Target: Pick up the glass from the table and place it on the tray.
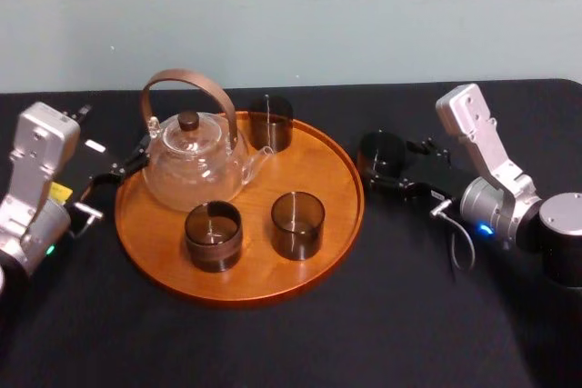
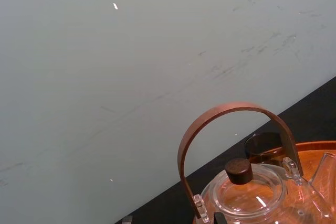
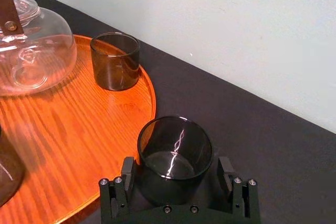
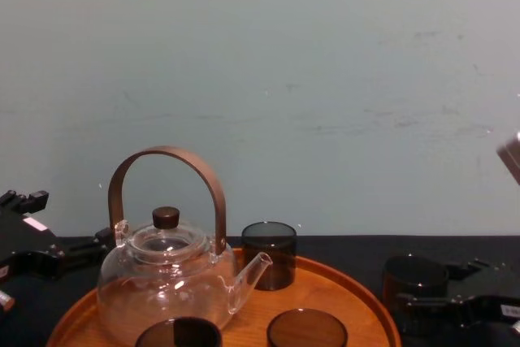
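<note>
Right wrist view: the squat smoky glass [image 3: 175, 150] stands on the table [image 3: 252, 129] between the spread fingers [image 3: 127, 176] of the right gripper [image 3: 176, 165].

Head looks down, chest level (both share tray [image 1: 329, 179]).

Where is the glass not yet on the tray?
In the head view, the glass stands on the table just right of the tray, between the open fingers of the right gripper; the left gripper waits at its left.
</note>
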